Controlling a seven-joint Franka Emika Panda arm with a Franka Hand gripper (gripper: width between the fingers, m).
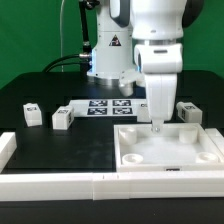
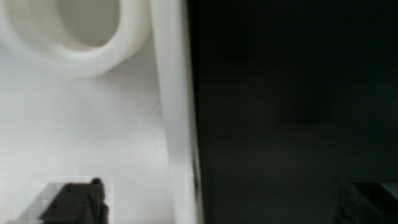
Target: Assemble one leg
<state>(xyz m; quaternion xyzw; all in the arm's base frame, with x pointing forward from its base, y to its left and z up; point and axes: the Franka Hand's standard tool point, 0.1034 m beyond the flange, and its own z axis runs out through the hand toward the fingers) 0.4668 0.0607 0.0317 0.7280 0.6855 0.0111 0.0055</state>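
You are looking at your gripper [image 1: 155,126] hanging fingers-down over the far rim of the white tray [image 1: 122,145], which is lying by the tabletop's front edge toward the exterior view's right corner. The wrist view is showing its fingers [image 2: 71,202] spread wide, the tray's rim running between them and nothing gripped. The nearest leg [image 1: 188,112] is sitting just behind the tray, while a second leg [image 1: 62,119] and a third leg [image 1: 33,115] are resting toward the exterior view's left edge, to the left of the marker board [image 1: 105,107].
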